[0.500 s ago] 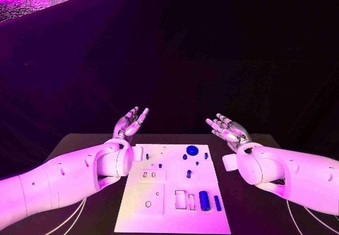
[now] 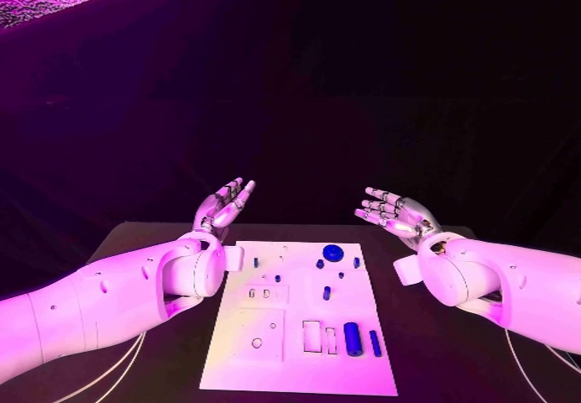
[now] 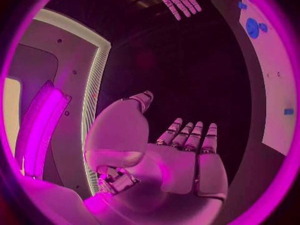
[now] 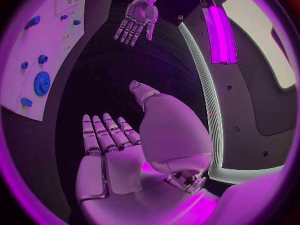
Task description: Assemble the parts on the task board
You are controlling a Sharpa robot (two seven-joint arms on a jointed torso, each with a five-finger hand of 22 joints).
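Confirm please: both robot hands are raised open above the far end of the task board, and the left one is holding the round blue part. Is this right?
Not quite. The left robot hand holds nothing; its fingers are spread and empty, like the right robot hand. The head view shows the round blue part lying on the task board, near its far end. The rest is right: both are raised and open.

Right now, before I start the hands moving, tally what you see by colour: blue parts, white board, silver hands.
Blue parts: 9, though the smallest are hard to tell apart
White task board: 1
Silver hands: 2, the left hand and the right hand, both empty
Total: 12
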